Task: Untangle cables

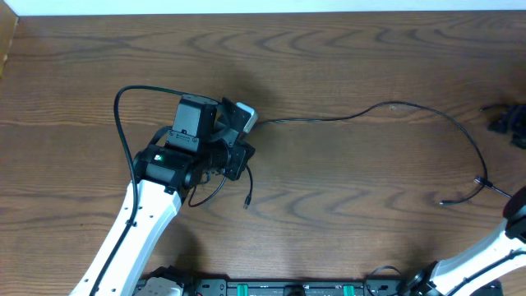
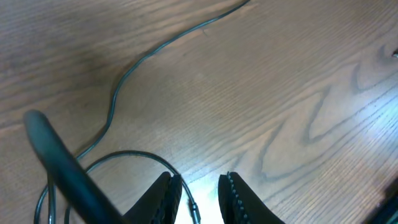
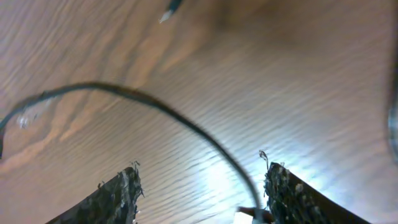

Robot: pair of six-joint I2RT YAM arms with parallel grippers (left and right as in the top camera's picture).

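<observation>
While both tools stand with jaws apart, the step in hand seems to be taking hold: the left gripper (image 2: 199,186) hangs over a plug end of the looped black cable (image 2: 127,152); farther off, the long cable (image 1: 390,104) runs to the right gripper (image 3: 200,169), which moves to it and should close there; no container shows

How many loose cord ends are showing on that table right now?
2. One plug end lies on the table beside the left gripper. The other lies far to the right, off the long black cord. More may be hidden under the robot.
</observation>
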